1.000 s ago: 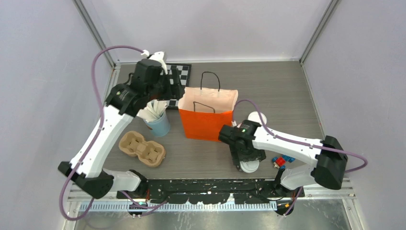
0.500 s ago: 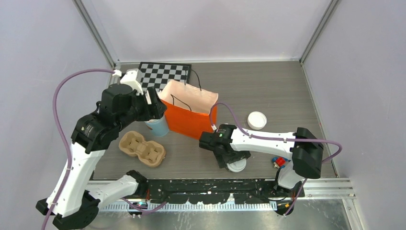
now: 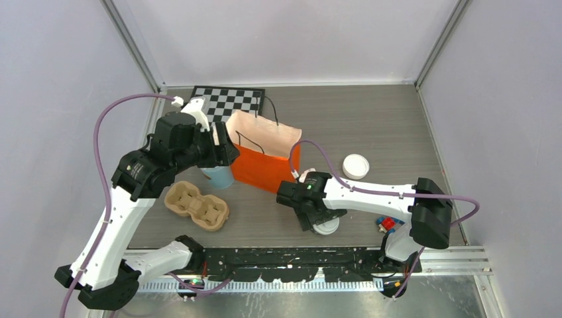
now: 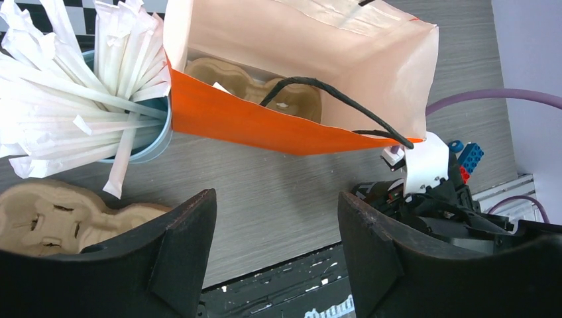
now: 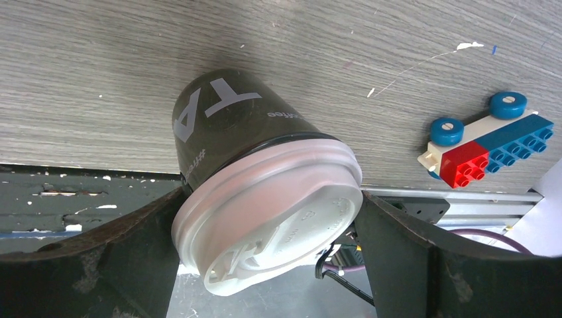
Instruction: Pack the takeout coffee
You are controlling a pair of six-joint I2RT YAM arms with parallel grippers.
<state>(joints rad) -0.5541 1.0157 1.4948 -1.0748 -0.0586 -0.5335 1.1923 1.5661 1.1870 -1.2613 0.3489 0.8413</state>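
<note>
Task item: a small black paper cup [image 5: 225, 126] with pale print, capped with a round white plastic lid [image 5: 285, 199], is seen upright on the grey wood-grain table [image 3: 371, 119], close to its near edge. In the overhead view it is mostly hidden under the right wrist.
Right pincer: the right gripper [image 5: 268, 218] is lowered over that cup, with one finger on each side of the lid. The jaws are spread wide and the lid's rim fills the gap. Whether the rim is pressed or only flanked cannot be told.
Left pincer: the left gripper [image 4: 277, 205] is held above the table with its jaws apart and nothing between them, just beside the left end of the bag.
Bag: an orange paper bag [image 3: 268, 173] with black cord handles [image 4: 331, 99] is set near the middle of the table, leaning, with its mouth open.
Inside the bag: a brown moulded-pulp cup carrier [image 4: 219, 73] is seen.
Second carrier: another brown pulp tray [image 3: 197, 205] lies on the table to the left of the bag.
Blue cup: a light-blue cup [image 3: 219, 176] stuffed with white paper-wrapped sticks [image 4: 73, 86] is placed just beside the bag's left side, between the bag and the pulp tray.
Loose lid: a spare white disc lid [image 3: 356, 165] lies flat to the right of the bag, apart from it.
Bricks: a small cluster of red, blue and white toy bricks [image 5: 484, 142] is seen near the capped cup, on its right.
Board: a black-and-white chequered board [image 3: 228, 103] lies at the far left, behind the bag.
</note>
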